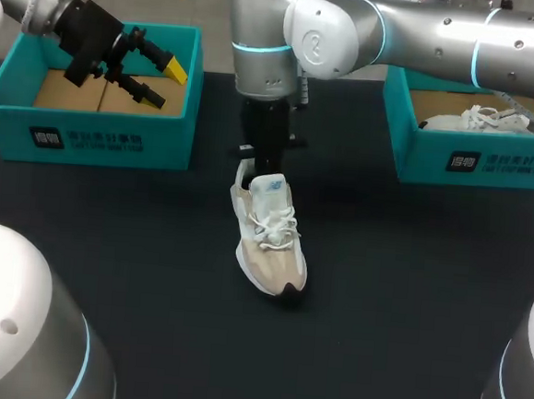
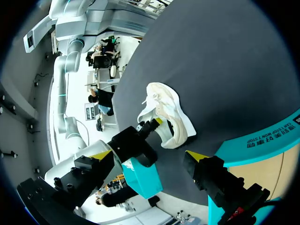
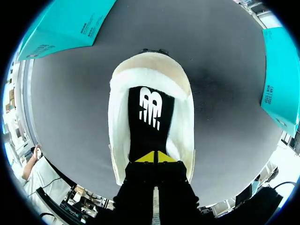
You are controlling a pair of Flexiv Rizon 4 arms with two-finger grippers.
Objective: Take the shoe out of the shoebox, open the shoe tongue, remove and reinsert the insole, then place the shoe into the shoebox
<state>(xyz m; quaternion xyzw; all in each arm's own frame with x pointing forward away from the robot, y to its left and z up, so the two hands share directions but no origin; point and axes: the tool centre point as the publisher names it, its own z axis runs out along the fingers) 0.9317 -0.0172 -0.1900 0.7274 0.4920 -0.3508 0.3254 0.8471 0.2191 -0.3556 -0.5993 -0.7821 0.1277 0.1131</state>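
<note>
Two teal shoeboxes are counted on the black matte table (image 1: 408, 294). The left shoebox (image 1: 87, 135) is set behind the shoe and off to its left, the right shoebox (image 1: 474, 160) behind it and off to its right. Both are rectangular with straight walls, and plain brown card is seen on the left one's floor.

Two shoes are counted as well. The shoe (image 1: 270, 246) is stood upright on the table between the boxes, well apart from both. It is cream and beige with white laces, a rounded white sole and a dark patch at the toe. A second shoe (image 1: 495, 119), pale and laced, is lain inside the right shoebox.

One insole (image 3: 149, 117), flat, black and white-marked, is seen lying inside the shoe. The right gripper (image 3: 154, 157) is lowered into the shoe's heel opening, its yellow tips pressed together at the insole's heel end. Whether the insole is pinched cannot be told. The shoe's collar is partly hidden under that arm in the head view.

The left gripper (image 1: 165, 82) is held over the left shoebox, far from the shoe, its fingers spread wide with nothing gripped.
</note>
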